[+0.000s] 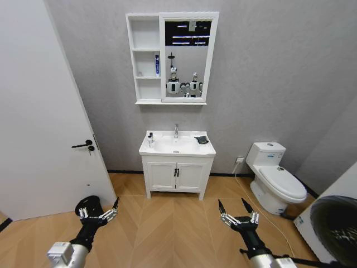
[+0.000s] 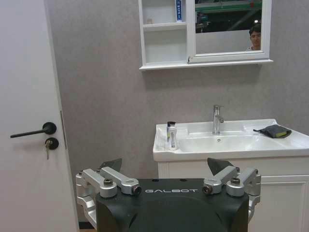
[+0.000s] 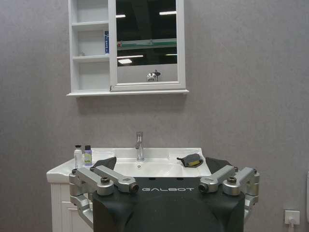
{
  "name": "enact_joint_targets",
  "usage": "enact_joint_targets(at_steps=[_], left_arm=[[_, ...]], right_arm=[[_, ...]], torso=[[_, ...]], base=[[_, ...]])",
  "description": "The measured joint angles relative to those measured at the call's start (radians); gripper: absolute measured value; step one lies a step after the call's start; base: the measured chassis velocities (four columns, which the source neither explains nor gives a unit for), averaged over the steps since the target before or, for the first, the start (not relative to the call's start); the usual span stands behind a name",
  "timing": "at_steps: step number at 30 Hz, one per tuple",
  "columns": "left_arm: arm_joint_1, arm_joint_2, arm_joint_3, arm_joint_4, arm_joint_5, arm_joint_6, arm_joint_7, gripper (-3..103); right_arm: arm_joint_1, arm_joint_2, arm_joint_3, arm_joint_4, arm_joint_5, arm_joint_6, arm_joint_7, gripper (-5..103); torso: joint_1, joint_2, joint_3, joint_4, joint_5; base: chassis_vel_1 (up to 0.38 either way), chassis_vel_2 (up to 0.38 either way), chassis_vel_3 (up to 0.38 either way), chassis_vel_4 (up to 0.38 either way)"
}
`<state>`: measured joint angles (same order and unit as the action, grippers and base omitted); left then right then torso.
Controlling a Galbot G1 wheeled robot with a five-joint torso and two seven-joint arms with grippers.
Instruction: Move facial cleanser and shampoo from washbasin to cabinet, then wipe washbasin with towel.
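The white washbasin stands against the far wall, well ahead of me. On its left rim stand two small bottles; I cannot tell which is the facial cleanser and which the shampoo. The dark towel lies folded on the right rim. Above hangs the white cabinet with its mirror. My left gripper and right gripper hover well above the floor, both open and holding nothing.
A white door with a black handle stands at the left. To the right are a toilet and a washing machine. A blue tube sits on a cabinet shelf. Wood floor lies open between me and the vanity.
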<state>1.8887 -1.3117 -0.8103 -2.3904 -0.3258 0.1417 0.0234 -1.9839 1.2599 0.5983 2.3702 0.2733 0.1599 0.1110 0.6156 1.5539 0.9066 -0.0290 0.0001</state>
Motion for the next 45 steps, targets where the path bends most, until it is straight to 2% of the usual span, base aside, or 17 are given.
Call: enact_joint_targets(at_steps=[31, 38, 44, 45], left_arm=[[-0.013, 0.004, 0.011, 0.029, 0.010, -0.006, 0.004, 97], [-0.024, 0.006, 0.019, 0.057, 0.023, -0.055, 0.031, 97], [-0.033, 0.010, 0.048, 0.072, 0.033, -0.058, 0.034, 97], [-0.035, 0.012, 0.061, 0.083, 0.042, -0.059, 0.035, 97]], right_arm=[[0.014, 0.020, -0.009, -0.019, -0.017, 0.027, 0.018, 100], [0.015, 0.024, -0.009, -0.031, -0.031, 0.060, 0.041, 100], [0.013, 0.028, -0.010, -0.039, -0.048, 0.060, 0.037, 100], [0.011, 0.031, -0.013, -0.044, -0.053, 0.059, 0.035, 100]], torso=[[0.000, 0.000, 0.000, -0.0001, -0.0003], [0.000, 0.000, 0.000, 0.0000, -0.0002], [0.002, -0.001, 0.000, 0.0004, 0.0004], [0.001, 0.000, 0.000, -0.0002, -0.0003]], base=[[-0.338, 0.336, 0.339, -0.338], [-0.346, 0.350, 0.348, -0.356], [-0.229, 0.241, 0.158, -0.141], [-0.124, 0.100, 0.059, -0.045]])
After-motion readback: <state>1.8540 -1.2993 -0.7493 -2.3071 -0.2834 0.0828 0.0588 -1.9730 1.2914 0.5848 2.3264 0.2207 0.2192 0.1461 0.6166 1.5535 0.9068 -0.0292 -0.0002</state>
